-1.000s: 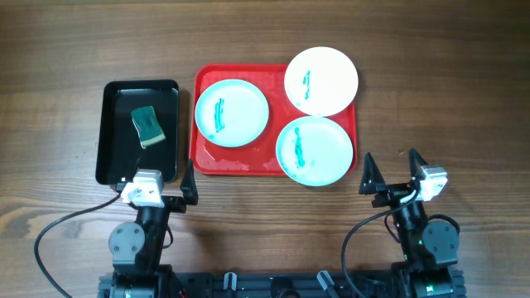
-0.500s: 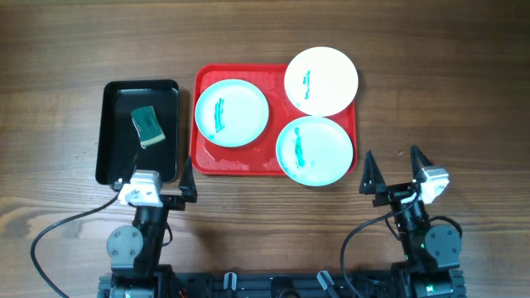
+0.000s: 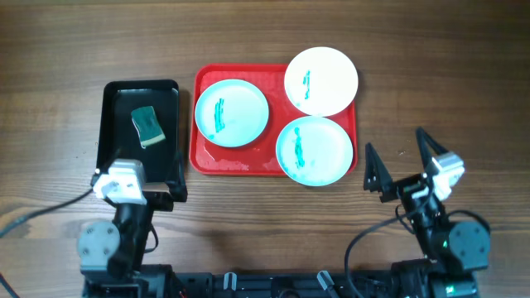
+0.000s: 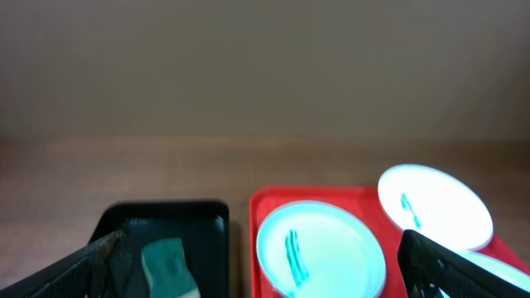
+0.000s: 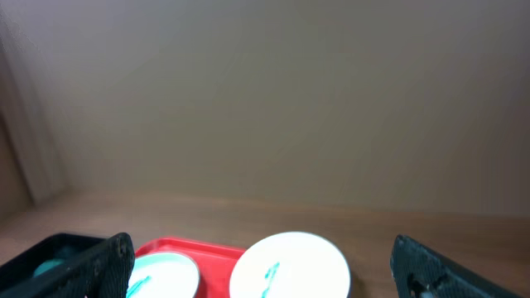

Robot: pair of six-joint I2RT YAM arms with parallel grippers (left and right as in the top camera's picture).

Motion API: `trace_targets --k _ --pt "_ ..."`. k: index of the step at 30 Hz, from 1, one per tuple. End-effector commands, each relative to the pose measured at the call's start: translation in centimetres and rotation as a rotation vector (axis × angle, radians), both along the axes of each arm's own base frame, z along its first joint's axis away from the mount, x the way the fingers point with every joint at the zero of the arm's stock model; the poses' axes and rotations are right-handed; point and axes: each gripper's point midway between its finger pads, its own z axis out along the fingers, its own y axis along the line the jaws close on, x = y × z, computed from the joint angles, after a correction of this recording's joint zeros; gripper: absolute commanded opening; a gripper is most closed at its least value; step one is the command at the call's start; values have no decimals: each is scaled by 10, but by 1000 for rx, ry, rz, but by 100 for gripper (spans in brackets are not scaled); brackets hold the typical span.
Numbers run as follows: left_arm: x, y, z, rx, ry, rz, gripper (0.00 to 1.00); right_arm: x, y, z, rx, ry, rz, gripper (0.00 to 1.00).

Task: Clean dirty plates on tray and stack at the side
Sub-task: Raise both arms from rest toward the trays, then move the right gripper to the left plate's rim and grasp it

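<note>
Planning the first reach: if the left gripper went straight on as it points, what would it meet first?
That's unclear; the left gripper is high, so it might pass over the black tray and the green sponge, but how steeply it points can't be told.

1. A black tray — rectangular, with rounded corners and a raised rim — lies on the left half of the bench, its long side running away from the near edge.
2. A green sponge lies flat inside it, in the far right part, turned slightly askew, with a paler strip along one edge.
3. The bench is dark brown wood, its grain running left to right.
4. Beyond its far edge, the wrist views show a plain grey-brown wall.
</note>
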Motion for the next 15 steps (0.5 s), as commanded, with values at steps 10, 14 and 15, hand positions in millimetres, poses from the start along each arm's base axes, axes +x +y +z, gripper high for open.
trace_targets --k 10,14,15 --pt "44 -1 27 -27 485 16 100 74 46 26 -57 420 225 100" --pt "60 -4 18 -28 674 7 100 94 52 13 -106 631 257 100" --pt "62 -8 14 -39 733 -14 100 97 53 7 -115 697 264 100"
